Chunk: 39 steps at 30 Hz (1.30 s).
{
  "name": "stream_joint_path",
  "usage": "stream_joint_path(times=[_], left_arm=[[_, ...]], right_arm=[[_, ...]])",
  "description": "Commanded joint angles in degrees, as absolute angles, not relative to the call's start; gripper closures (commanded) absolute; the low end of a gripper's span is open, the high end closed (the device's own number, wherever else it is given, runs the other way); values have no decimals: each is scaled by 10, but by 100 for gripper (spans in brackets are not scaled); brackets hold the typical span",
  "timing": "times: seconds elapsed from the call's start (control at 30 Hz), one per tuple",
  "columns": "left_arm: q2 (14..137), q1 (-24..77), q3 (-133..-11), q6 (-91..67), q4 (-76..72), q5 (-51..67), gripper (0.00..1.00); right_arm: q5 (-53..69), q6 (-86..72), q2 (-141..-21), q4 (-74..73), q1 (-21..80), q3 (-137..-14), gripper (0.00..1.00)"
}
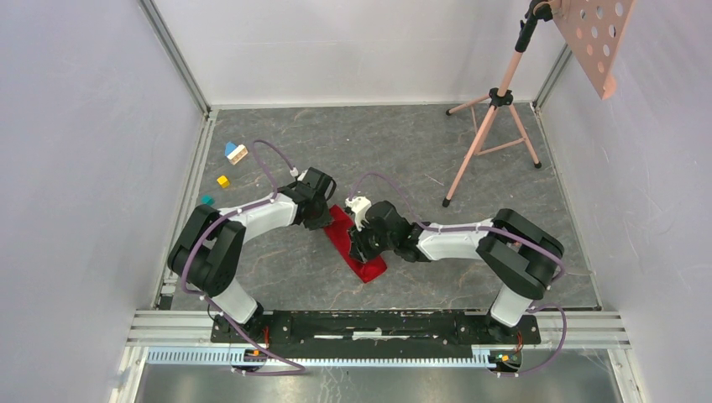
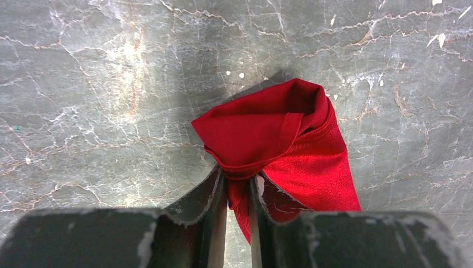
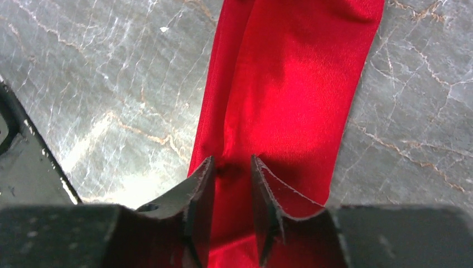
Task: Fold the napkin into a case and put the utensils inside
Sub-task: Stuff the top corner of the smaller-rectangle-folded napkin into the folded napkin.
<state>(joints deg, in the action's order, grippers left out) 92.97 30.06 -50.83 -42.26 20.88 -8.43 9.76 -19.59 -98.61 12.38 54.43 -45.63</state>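
The red napkin (image 1: 369, 267) lies as a narrow folded strip on the grey marbled table, between my two grippers. My left gripper (image 1: 326, 220) is at the strip's far end. In the left wrist view it (image 2: 238, 180) is shut on a pinch of the napkin (image 2: 268, 125), lifted and folded over itself. My right gripper (image 1: 363, 245) is over the middle of the strip. In the right wrist view it (image 3: 232, 163) is narrowly open, its tips down on the flat napkin (image 3: 290, 72). No utensils are in view.
Small toy blocks lie at the far left: a blue and white one (image 1: 236, 153), a yellow one (image 1: 222, 180) and a teal one (image 1: 206, 200). A pink tripod stand (image 1: 495, 126) stands at the far right. Walls enclose the table.
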Motion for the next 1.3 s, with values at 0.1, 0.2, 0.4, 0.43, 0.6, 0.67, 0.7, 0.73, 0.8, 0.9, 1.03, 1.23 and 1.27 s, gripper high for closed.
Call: stream_joint_path(times=[0.1, 0.2, 0.4, 0.43, 0.6, 0.67, 0.7, 0.73, 0.8, 0.9, 1.03, 1.23, 1.27], left_arm=[[932, 292, -504, -389, 195, -94, 77], [933, 292, -505, -390, 195, -90, 77], [924, 292, -510, -385, 205, -88, 77], [919, 292, -512, -382, 208, -84, 77], [874, 292, -526, -373, 232, -40, 50], [851, 291, -528, -371, 248, -30, 41], [837, 288, -527, -371, 256, -26, 38], [825, 284, -524, -372, 260, -20, 35], [798, 264, -513, -374, 263, -4, 32], [778, 229, -495, -378, 257, 30, 30], [784, 181, -475, -399, 224, 85, 34], [818, 137, -454, -433, 147, 156, 44], [826, 137, -454, -434, 143, 161, 47]], right_arm=[[110, -146, -928, 116, 559, -437, 61], [114, -159, -937, 135, 563, -413, 65], [103, -176, -943, 164, 565, -365, 75], [101, -175, -941, 163, 566, -363, 75], [94, -160, -931, 141, 565, -388, 75], [92, -155, -925, 130, 566, -407, 74], [93, -154, -922, 125, 565, -418, 73], [93, -154, -920, 122, 565, -426, 72], [95, -158, -919, 118, 565, -446, 66], [83, -179, -925, 128, 562, -474, 54], [75, -219, -961, 154, 548, -518, 49], [93, -261, -1045, 209, 527, -583, 61], [102, -267, -1061, 213, 522, -593, 65]])
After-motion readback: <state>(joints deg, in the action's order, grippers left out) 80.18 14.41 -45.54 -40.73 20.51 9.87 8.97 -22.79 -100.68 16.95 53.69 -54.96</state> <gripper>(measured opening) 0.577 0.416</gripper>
